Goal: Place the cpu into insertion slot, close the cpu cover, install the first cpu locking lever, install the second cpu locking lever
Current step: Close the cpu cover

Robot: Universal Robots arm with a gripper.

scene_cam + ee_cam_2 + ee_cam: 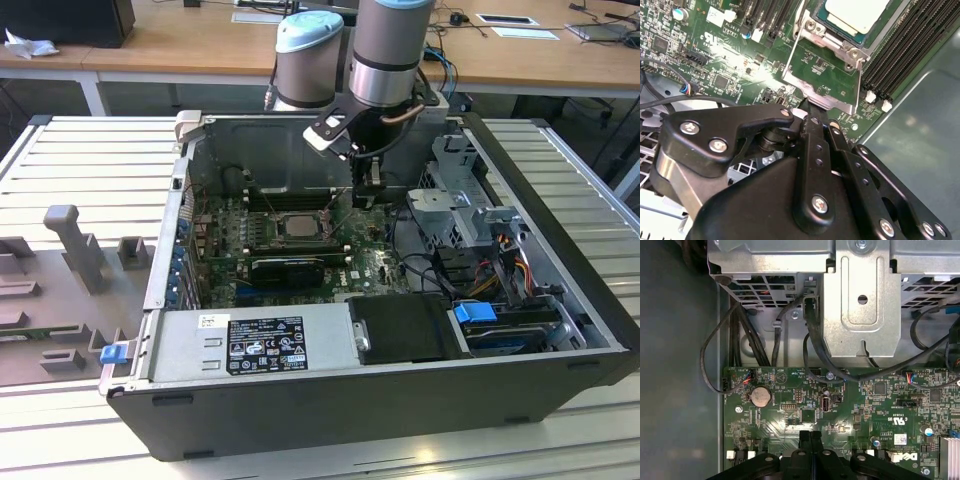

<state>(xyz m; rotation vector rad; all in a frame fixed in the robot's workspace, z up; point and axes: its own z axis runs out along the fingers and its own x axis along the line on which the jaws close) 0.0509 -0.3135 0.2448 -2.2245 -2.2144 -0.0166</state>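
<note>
The pale cpu (297,225) (855,15) lies flat in the insertion slot (850,50), a silver-rimmed socket on the green board. The cpu cover (826,98), a thin silvery frame with a cut-out centre, stands tilted up off the socket, and green board shows through its opening. My gripper (370,198) (807,106) (810,434) hangs inside the case just to the exterior view's right of the socket. Its two black fingers are pressed together, shut, and their tips meet the cover's raised free edge.
Long black memory slots (905,55) run beside the socket. A metal drive cage (455,200) (860,300) with black cables (815,350) stands close to the exterior view's right of the gripper. The power supply (250,345) fills the case front, and grey fixtures (70,240) sit outside it.
</note>
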